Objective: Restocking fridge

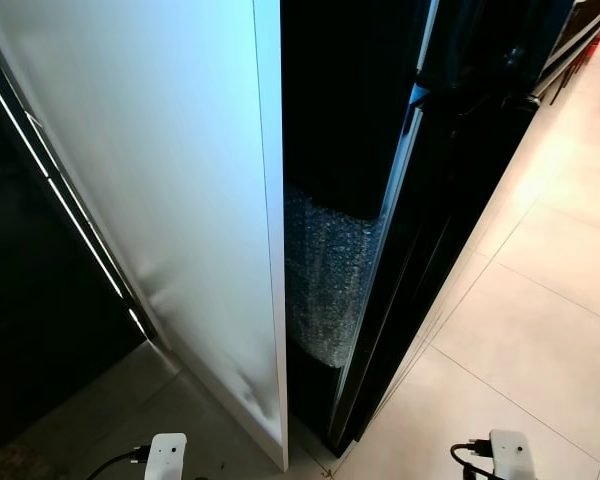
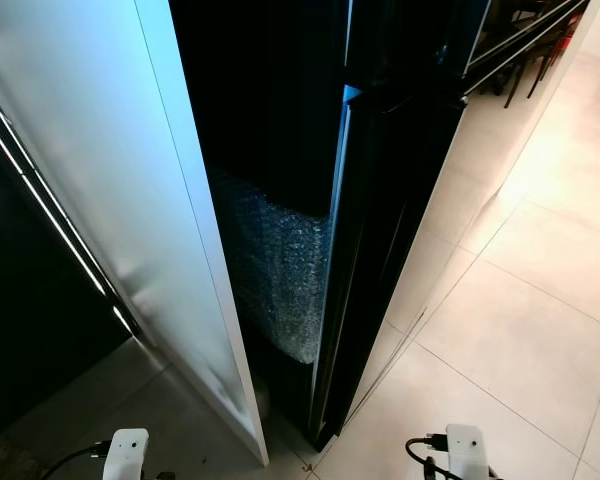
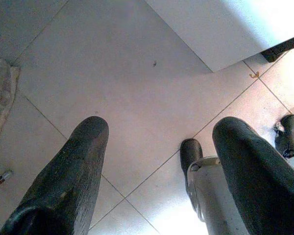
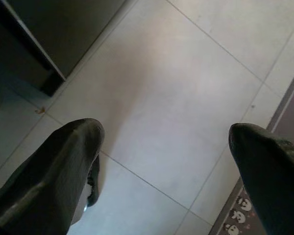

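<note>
A tall white door panel stands edge-on before me, swung open from a black fridge. The gap between them is dark, with a sheet of bubble wrap low inside it. No items for stocking can be made out. Both arms hang low at my sides. In the left wrist view my left gripper is open over the grey floor tiles, holding nothing. My right gripper is open too, above pale tiles near the fridge's base.
Pale tiled floor stretches to the right of the fridge. A dark cabinet with a lit strip stands at the left. My foot and a rug edge lie below the left gripper. A patterned mat lies beside the right gripper.
</note>
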`<state>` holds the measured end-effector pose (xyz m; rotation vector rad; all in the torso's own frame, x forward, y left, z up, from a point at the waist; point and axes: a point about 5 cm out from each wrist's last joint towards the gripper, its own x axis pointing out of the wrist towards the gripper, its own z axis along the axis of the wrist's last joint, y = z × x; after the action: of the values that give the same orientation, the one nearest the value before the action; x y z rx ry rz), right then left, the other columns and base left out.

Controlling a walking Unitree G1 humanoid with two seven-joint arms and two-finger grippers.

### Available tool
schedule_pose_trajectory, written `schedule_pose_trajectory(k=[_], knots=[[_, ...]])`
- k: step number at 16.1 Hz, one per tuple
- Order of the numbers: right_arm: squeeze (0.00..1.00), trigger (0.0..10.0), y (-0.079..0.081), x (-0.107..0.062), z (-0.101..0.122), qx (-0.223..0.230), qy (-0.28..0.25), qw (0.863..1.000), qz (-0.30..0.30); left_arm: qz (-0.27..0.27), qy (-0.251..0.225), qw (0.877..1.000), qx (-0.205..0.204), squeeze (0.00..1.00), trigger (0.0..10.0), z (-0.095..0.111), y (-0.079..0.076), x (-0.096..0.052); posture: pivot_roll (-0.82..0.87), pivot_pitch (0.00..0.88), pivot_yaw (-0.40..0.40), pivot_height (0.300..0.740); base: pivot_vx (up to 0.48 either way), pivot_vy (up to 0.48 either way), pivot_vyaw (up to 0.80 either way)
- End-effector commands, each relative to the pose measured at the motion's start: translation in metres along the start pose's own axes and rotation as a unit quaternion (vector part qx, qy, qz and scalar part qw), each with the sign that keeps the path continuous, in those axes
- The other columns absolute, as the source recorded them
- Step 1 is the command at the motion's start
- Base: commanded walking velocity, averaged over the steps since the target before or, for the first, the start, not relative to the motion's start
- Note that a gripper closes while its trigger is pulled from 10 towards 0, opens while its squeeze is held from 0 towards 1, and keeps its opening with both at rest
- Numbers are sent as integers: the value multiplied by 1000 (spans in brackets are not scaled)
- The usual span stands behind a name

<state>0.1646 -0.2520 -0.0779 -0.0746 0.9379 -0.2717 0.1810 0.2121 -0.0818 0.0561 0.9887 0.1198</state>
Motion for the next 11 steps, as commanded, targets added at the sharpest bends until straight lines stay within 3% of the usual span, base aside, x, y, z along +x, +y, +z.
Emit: schedule_pose_trajectory(k=[1, 4, 6, 11], knots=[[0, 10000, 4, -1, -5, 8, 11, 1000, 6, 10, 2, 1000, 0, 0, 10000, 1, 4, 0, 49, 0, 20, 740, 0, 0, 0], [0, 10000, 7, -1, -5, 9, 13, 1000, 13, 13, 0, 1000, 1, 0, 10000, 4, 5, 0, 57, 0, 24, 740, 0, 0, 0], [0, 10000, 21, 0, 0, 7, 11, 999, 37, 22, -11, 1000, -1, 0, 10000, 13, 13, 1, 81, 0, 57, 740, 0, 0, 0], [0, 10000, 39, -1, -2, 19, 15, 998, 51, 19, -9, 1000, 10, 0, 10000, 17, 17, 1, 52, 0, 90, 740, 0, 0, 0]])
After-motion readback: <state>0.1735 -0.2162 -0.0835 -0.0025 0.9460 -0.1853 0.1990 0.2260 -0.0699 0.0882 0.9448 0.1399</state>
